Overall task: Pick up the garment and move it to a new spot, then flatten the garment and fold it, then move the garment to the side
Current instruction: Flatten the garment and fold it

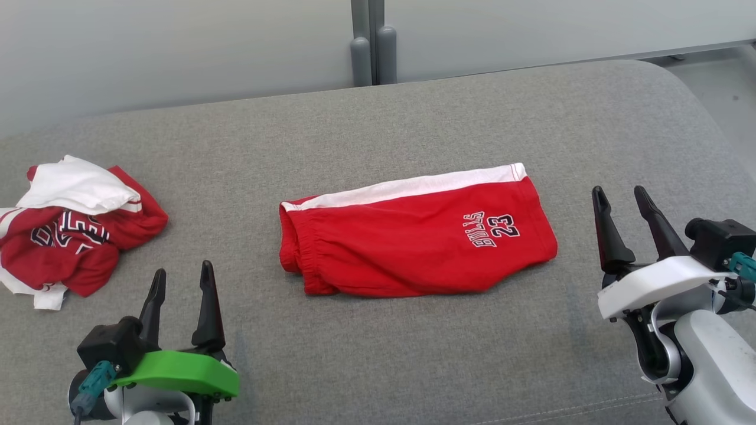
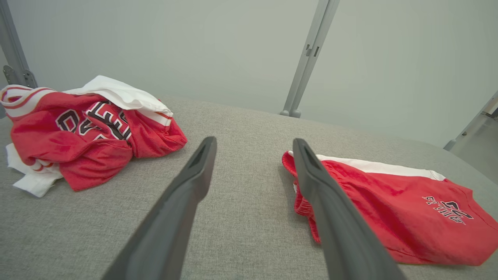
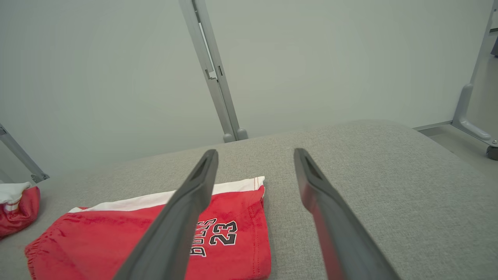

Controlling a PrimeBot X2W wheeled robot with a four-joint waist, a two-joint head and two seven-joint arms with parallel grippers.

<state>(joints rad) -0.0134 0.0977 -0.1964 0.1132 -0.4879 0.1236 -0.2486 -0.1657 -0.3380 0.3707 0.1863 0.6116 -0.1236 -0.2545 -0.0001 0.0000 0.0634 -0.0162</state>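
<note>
The red shorts (image 1: 425,236) lie folded flat in the middle of the grey bench (image 1: 413,354), between both arms, probably so each side can be reached. The left gripper (image 1: 183,268) and the right gripper (image 1: 619,190) rest beside them, jaws apart and empty. A crumpled jersey (image 1: 71,236) sits at the far left, out of the way

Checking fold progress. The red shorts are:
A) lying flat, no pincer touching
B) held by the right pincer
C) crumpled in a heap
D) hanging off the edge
A: the red shorts lie flat on the grey cushion, the open left pincer and right pincer both clear of them.
</note>
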